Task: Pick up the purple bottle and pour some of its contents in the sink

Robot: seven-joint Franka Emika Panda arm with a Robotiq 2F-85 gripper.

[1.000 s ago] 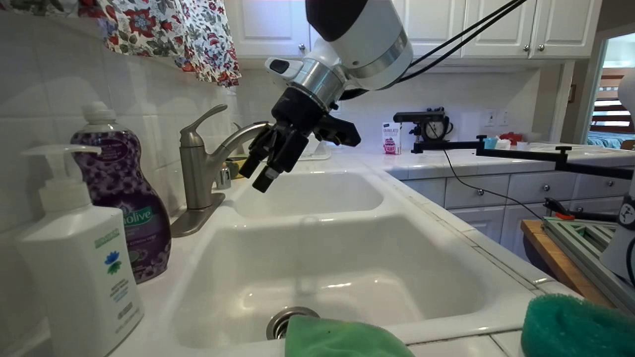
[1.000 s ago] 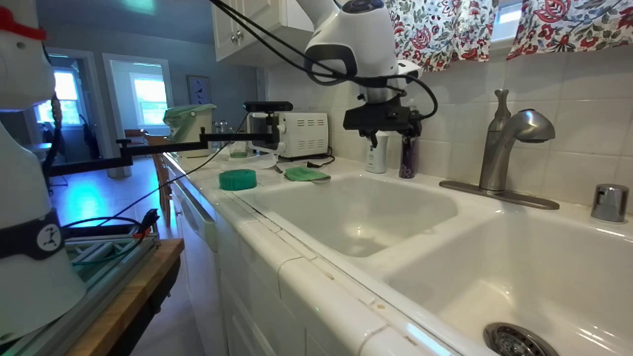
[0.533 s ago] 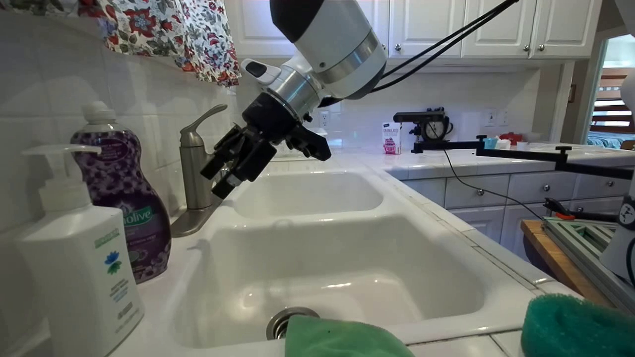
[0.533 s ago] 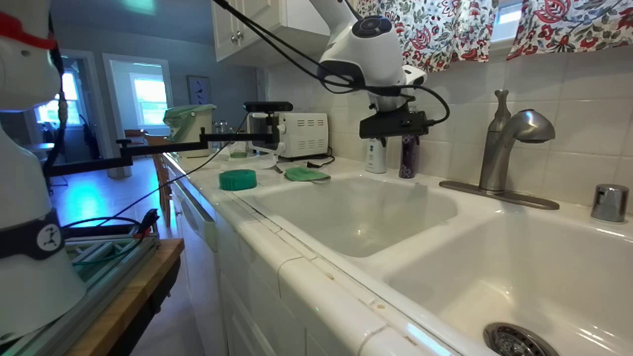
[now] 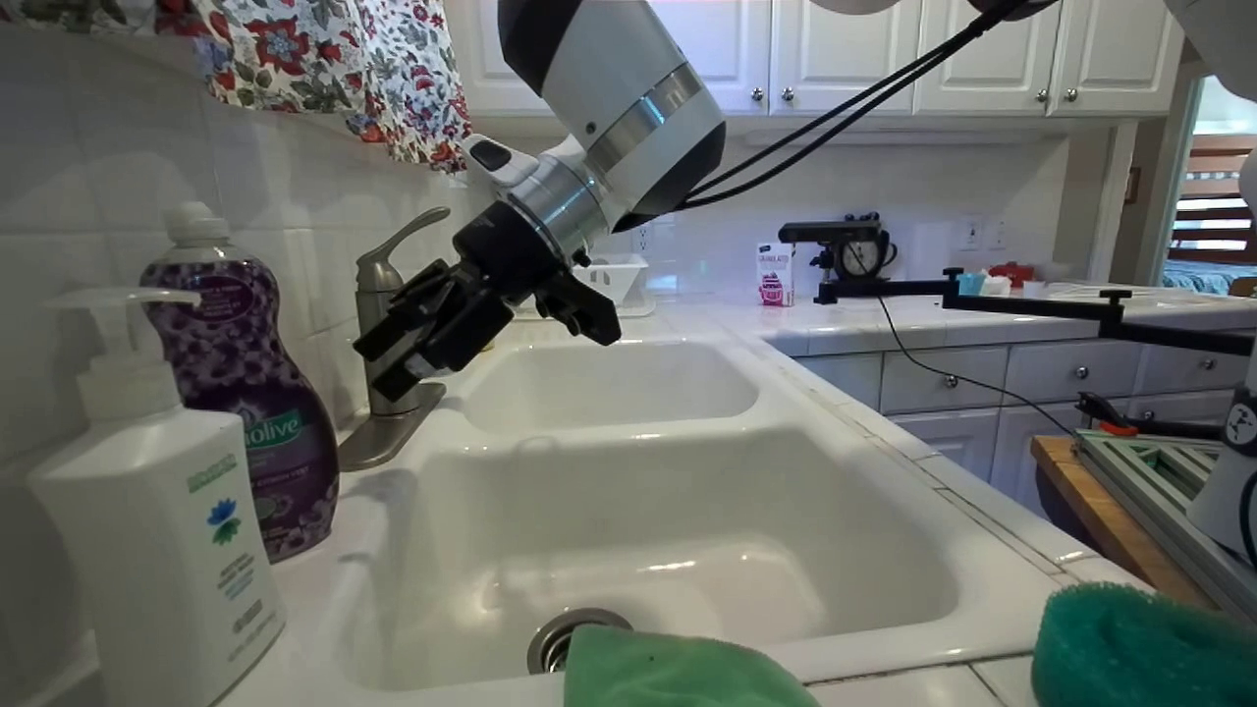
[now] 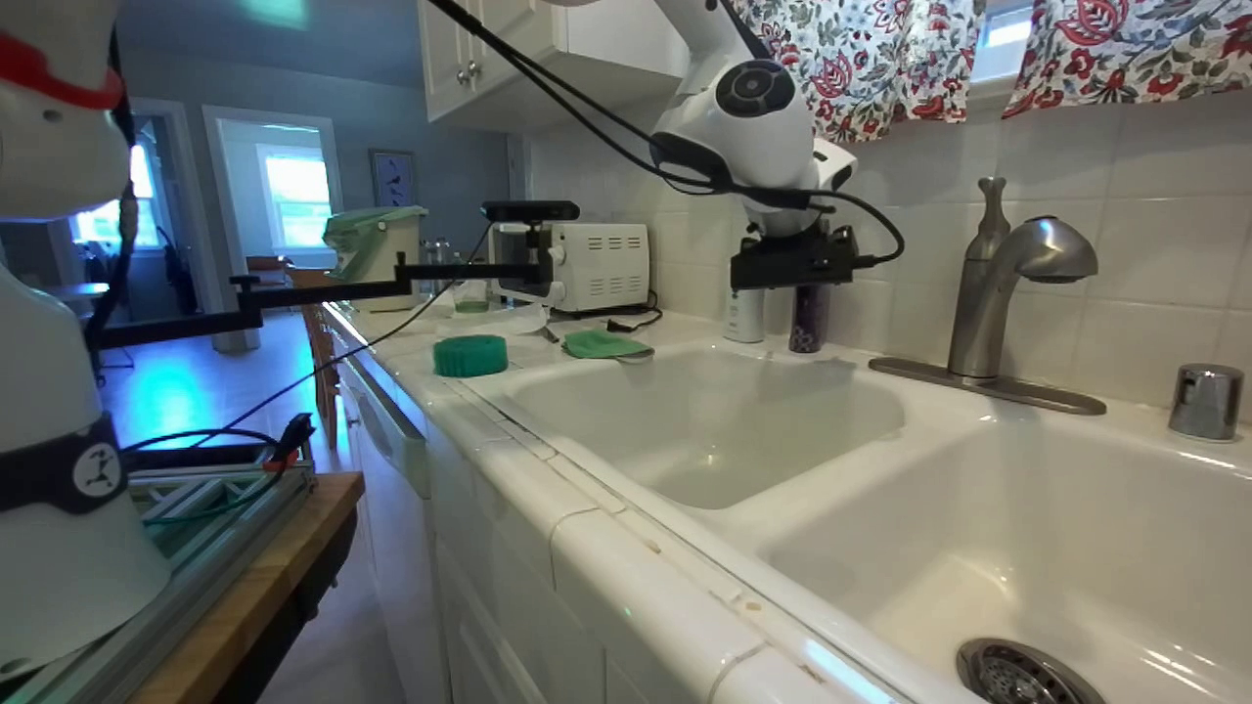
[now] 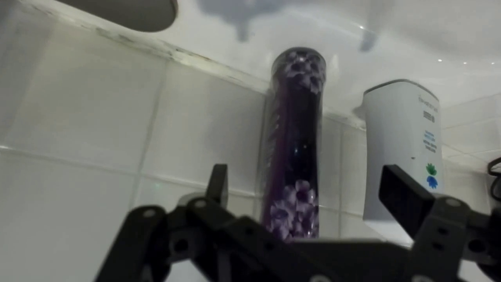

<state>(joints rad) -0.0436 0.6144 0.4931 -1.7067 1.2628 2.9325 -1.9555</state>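
The purple bottle stands upright on the ledge behind the sink, against the tiled wall. In an exterior view my gripper hangs above the ledge by the faucet, tilted down toward the bottle, with a gap between them. The wrist view has the purple bottle in line with the space between my gripper's wide-spread fingers; nothing is held. Its top end is hidden there behind the gripper's body. From another exterior view, the purple bottle shows only its lower part below the wrist, and the fingertips are hidden.
A white pump bottle stands close beside the purple one, beyond the right finger in the wrist view. The faucet rises on the other side. A green cloth and green scrubber lie at the sink's end.
My gripper has travelled toward the purple bottle and the wall, tilting further but staying at about the same height. The jaws stayed apart. The bottles have not moved.
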